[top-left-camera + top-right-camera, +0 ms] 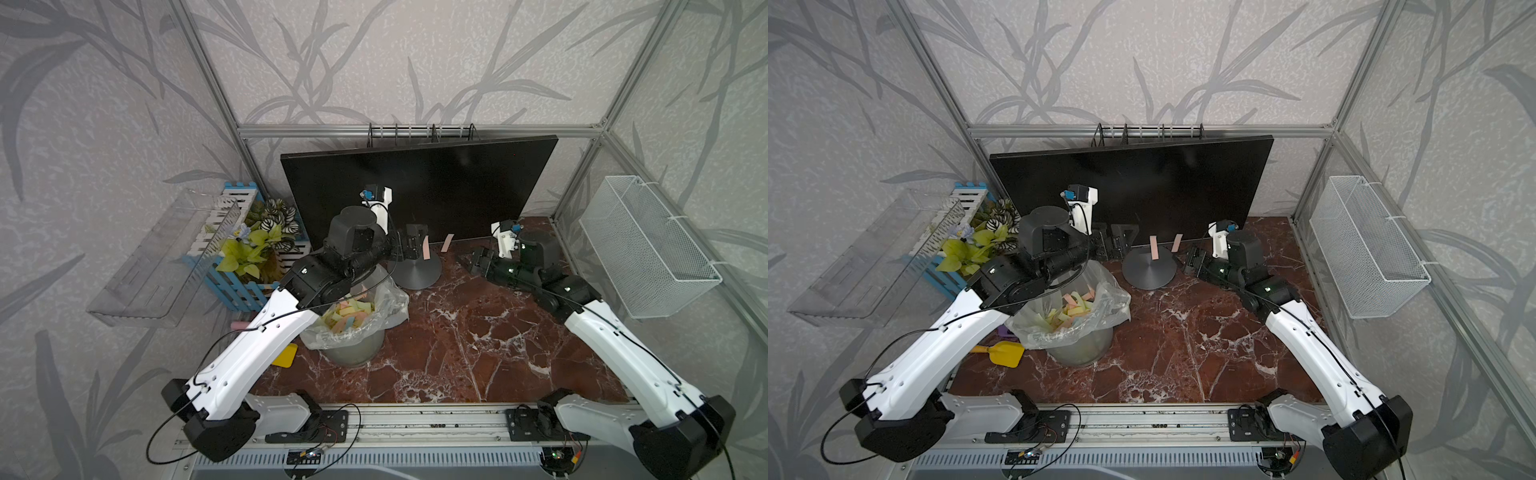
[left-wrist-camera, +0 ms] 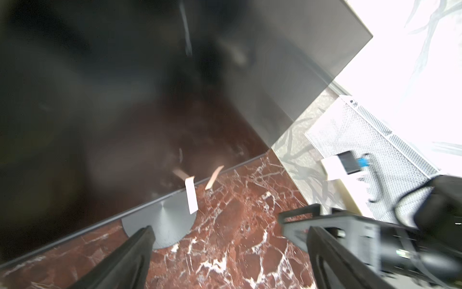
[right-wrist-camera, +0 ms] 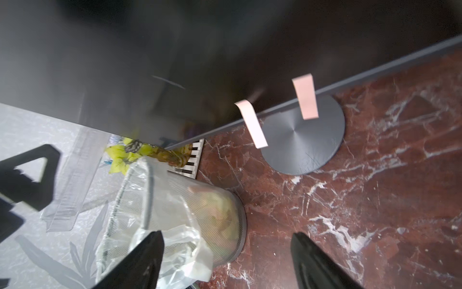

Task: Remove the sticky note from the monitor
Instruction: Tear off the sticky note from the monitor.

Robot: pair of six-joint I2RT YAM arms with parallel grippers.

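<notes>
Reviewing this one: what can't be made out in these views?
Purple object: mostly under the left arm in both top views.
Black wire rack: only its top shows above the monitor.
Monitor's stand neck: hidden behind the screen in every view.

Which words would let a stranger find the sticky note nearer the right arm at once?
Find the big black monitor at the back. Two pink notes hang from its lower edge by the grey disc stand. The right note is tilted and hangs beside the stand; the left note hangs straight over it.
</notes>
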